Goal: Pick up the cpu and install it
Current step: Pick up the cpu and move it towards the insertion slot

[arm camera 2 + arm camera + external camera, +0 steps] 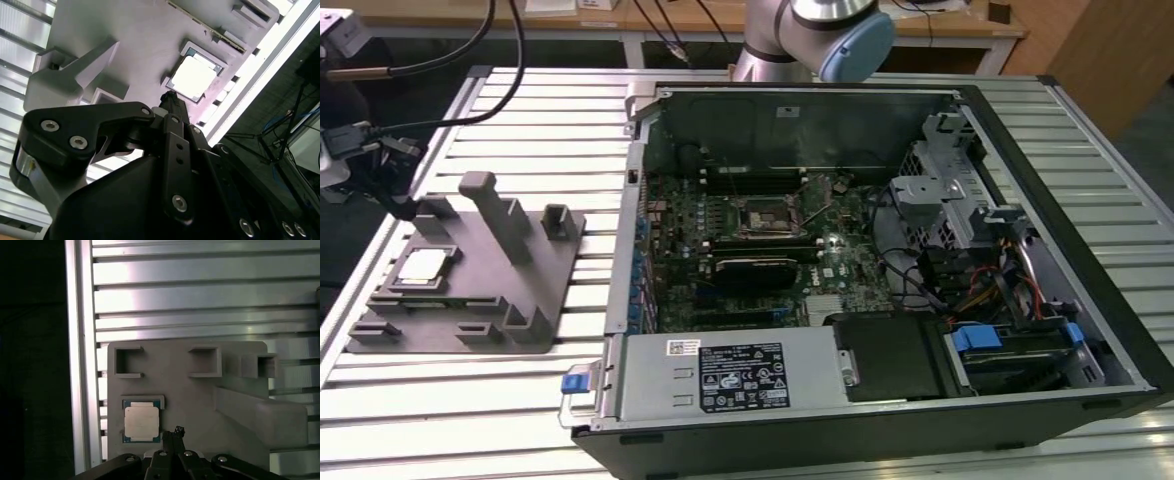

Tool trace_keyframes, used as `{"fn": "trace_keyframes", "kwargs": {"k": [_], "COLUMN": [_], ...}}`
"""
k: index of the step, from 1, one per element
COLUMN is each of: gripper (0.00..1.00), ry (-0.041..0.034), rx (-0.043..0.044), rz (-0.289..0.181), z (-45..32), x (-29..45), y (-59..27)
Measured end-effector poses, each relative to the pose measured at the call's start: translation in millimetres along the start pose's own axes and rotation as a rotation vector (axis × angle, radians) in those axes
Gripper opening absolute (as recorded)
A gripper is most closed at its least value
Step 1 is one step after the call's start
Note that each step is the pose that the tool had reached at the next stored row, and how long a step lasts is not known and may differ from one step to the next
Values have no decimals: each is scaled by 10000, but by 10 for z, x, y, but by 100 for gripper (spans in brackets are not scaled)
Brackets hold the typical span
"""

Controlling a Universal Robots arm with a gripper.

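Slatted metal surface [520, 100] carries a grey fixture block [520, 250] at the exterior view's left and an open computer case [1107, 300] at its right. Cpu [424, 267] lies flat in a square recess of the block, silver top up, well apart from the case. In the first wrist view the end effector [177, 432] hangs just beside the chip, its fingers clenched together on nothing and not touching it.
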State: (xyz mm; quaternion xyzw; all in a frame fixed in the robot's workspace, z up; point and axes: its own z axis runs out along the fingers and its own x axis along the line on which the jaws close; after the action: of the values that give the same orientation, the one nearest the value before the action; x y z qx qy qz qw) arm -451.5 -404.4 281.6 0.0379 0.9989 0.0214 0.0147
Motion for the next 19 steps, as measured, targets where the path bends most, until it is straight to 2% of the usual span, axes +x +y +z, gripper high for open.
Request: {"fn": "trace_keyframes", "kwargs": {"k": [9,19], "gripper": [11,11], "ry": [0,0], "rx": [-1,0], "rz": [-1,-1], "z": [113,236], "x": [103,164], "y": [-34,-65]}}
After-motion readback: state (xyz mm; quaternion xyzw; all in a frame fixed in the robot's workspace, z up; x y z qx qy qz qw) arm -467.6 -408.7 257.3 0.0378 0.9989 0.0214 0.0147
